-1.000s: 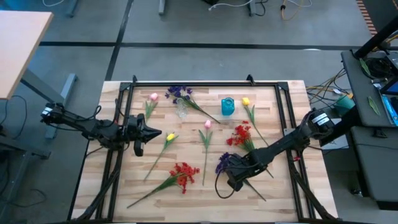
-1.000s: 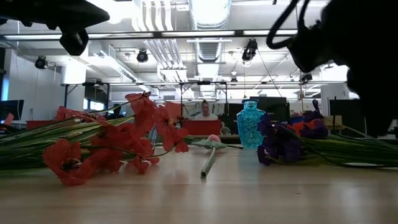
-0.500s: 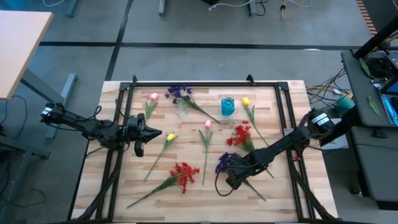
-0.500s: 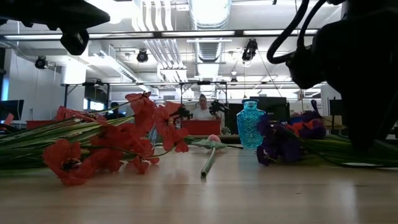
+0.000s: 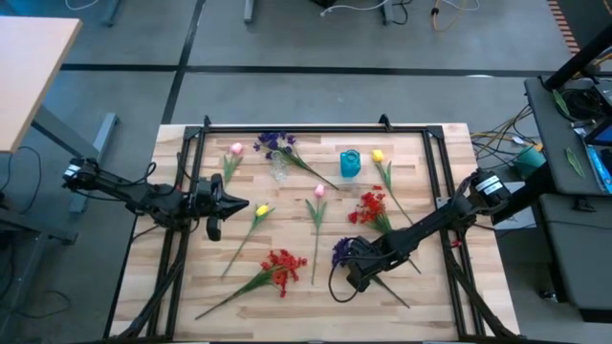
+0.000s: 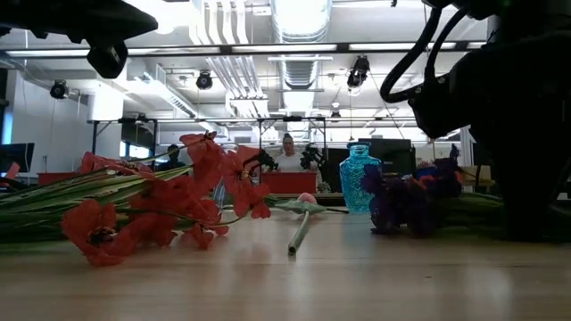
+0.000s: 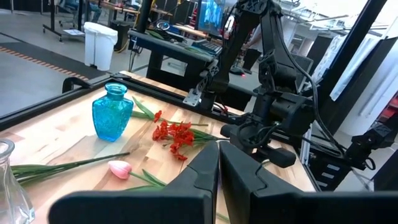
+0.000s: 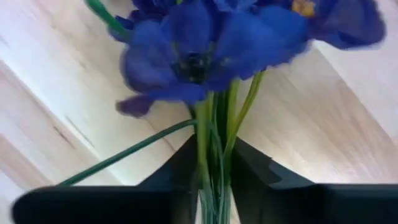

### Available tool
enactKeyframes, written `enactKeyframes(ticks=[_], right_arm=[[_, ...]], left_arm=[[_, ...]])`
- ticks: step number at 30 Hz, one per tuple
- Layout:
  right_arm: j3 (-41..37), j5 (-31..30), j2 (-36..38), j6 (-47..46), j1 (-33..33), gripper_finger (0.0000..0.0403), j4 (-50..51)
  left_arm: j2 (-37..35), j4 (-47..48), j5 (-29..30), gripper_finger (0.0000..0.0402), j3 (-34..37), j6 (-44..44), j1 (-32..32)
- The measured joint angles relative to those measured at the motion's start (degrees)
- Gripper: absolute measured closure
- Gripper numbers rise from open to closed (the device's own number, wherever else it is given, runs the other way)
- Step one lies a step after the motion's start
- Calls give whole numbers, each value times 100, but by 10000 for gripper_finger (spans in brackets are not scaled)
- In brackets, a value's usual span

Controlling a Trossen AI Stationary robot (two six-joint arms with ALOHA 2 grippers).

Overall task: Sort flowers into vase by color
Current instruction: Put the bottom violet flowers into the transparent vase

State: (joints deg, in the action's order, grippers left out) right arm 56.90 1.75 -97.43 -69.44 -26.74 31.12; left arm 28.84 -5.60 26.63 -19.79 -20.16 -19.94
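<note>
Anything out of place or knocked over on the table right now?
Nothing stands out. The blue vase and clear vase stand upright and hold no flowers; the flowers lie loose on the table. The right gripper is closed around the purple flower stems; the left gripper waits shut.

A cluster of purple flowers (image 8: pixel 211 43) fills most of the right wrist view, its petals spread wide above a bundle of thin green stems (image 8: pixel 214 146). The stems run down between the right gripper's (image 8: pixel 214 180) two dark fingers (image 8: pixel 252 177), which stand close on either side of them, and one loose stem curves away to the side. Behind the blooms lies the pale wooden worktop (image 8: pixel 68 106).
</note>
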Motion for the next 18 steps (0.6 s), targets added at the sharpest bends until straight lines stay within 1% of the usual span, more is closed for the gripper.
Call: enactKeyframes(ticks=[3,7,10,13,16,18], right_arm=[[75,-12,215,91,0,370,3],[256,-93,574,433,40,378,-20],[418,-393,828,789,152,378,-20],[616,-915,1090,1330,308,378,-128],[742,-1421,1282,2216,521,378,-741],[773,-1549,1421,3000,718,378,-1581]], left_arm=[[4,4,0,402,0,-2,0],[0,-24,0,402,0,-2,0],[4,-50,0,402,0,-2,0],[4,-44,0,402,0,-2,0],[-3,-39,-1,402,0,-4,0],[-11,-42,-2,402,0,-6,2]])
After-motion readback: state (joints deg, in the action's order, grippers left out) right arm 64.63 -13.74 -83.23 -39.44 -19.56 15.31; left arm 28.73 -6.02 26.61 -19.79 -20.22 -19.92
